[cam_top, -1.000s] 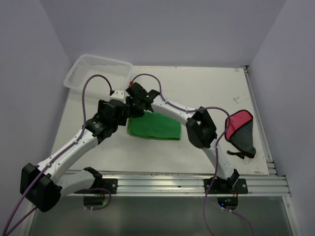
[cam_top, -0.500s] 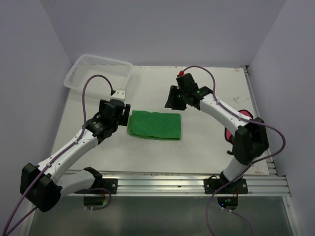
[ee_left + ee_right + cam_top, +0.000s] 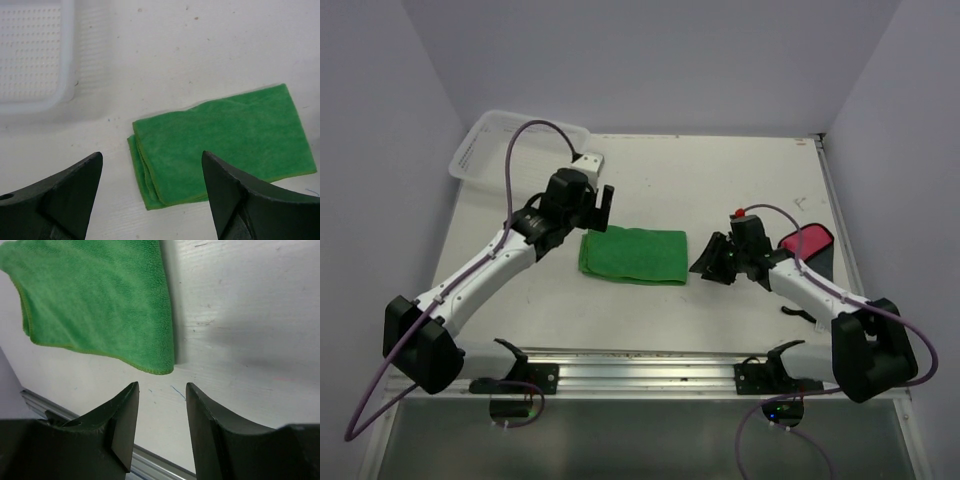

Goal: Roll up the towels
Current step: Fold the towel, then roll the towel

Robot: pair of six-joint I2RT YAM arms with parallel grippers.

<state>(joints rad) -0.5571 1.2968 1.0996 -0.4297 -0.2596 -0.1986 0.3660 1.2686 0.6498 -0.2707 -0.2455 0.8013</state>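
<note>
Green towel (image 3: 633, 256) flat | white basket (image 3: 488, 152) far-left | left pincer (image 3: 151, 157), right pincer (image 3: 161, 386) both gaping

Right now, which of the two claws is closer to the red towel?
Right. The right gripper sits just left of the red towel, between it and the green towel. The left gripper is by the green towel's far left corner, clearly farther off.

High rear camera looks down; both wrist cameras, only the right low, share green towel (image 3: 220, 142).
</note>
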